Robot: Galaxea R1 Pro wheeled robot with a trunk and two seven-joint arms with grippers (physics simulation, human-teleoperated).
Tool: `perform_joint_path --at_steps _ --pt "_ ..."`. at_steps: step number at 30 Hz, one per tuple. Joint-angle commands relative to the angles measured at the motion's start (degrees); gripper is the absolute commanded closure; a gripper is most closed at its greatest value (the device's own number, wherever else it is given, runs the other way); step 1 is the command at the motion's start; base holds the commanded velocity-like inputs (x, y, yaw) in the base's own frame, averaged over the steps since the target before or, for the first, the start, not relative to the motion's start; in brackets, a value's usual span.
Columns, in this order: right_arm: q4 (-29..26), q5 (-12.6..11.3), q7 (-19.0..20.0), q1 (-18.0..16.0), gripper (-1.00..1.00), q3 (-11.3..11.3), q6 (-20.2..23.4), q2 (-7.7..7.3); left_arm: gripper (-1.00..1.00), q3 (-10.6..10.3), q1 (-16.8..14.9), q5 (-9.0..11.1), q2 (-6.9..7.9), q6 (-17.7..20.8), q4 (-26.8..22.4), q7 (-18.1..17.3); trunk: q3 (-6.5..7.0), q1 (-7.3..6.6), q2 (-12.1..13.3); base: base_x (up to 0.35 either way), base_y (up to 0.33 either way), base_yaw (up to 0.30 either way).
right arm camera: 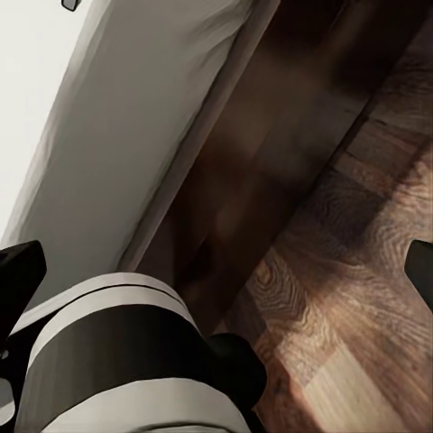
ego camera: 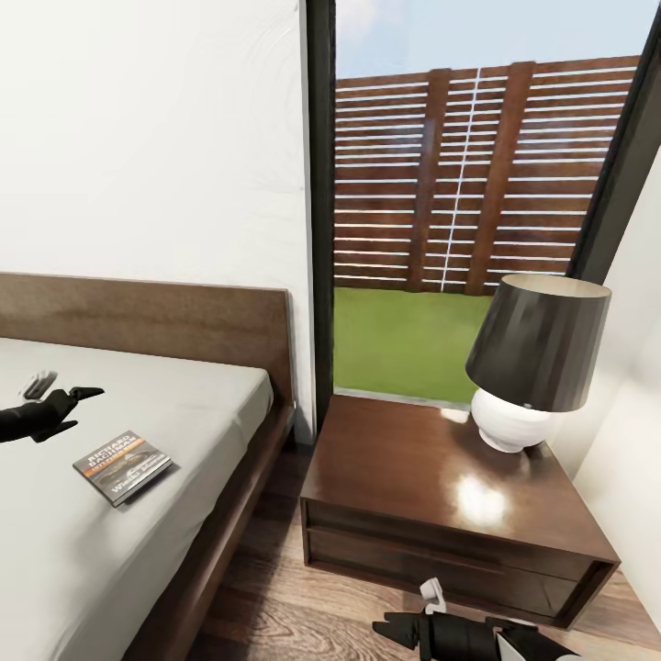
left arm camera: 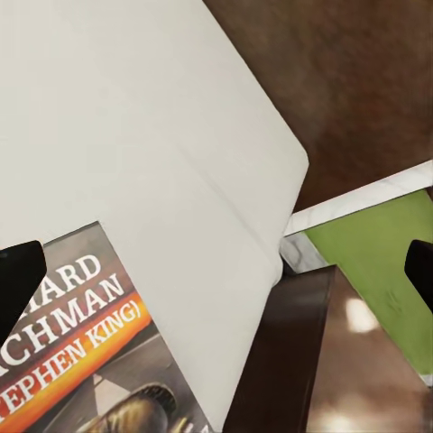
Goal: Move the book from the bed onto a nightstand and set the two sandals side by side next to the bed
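Because the bed (ego camera: 138,404) carries a smooth, flat mattress and the book (ego camera: 122,465) is thin and lies flush on it, the likeliest trouble I foresee is a poor pick: fingers closing from above may only skate over the cover or push the paperback along the sheet toward the mattress edge, from where it could drop into the gap beside the nightstand (ego camera: 431,487). A second risk sits on that nightstand, where the lamp (ego camera: 532,367) takes up the far right corner; a careless swing across with the book could knock its shade, so the bare glossy front and left part of the top looks the safer landing spot. The book itself rests near the bed's right side, well short of the headboard, its title band readable in the left wrist view (left arm camera: 81,352). The left gripper (ego camera: 55,404) hovers just above the mattress, just beside the book on the far-left side, with its two dark fingers spread apart and nothing between them; in its own camera the fingertips (left arm camera: 18,280) sit wide at either edge, the book's corner between them below. The right gripper (ego camera: 408,629) hangs high over the wood floor in front of the nightstand, its fingers likewise spread and holding nothing.
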Motion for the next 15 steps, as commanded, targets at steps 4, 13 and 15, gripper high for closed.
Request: perform_joint_path --at_steps 4,13,15 --pt "0.0 -0.6 0.2 0.0 -1.00 0.5 0.2 -0.04 -1.00 -0.2 0.0 0.6 0.04 0.4 0.0 0.0 -0.06 -0.01 0.0 0.000 0.000 0.000" --pt "-0.2 -0.8 0.2 0.0 -1.00 0.6 0.0 0.04 -1.00 -0.2 0.0 0.6 0.01 0.5 0.0 0.1 -0.06 -0.01 0.0 0.000 0.000 0.000" --pt "-0.2 -0.8 0.2 0.0 -1.00 0.6 0.0 0.04 -1.00 -0.2 0.0 0.6 0.00 0.5 0.0 0.1 -0.06 -0.01 0.0 0.000 0.000 0.000"
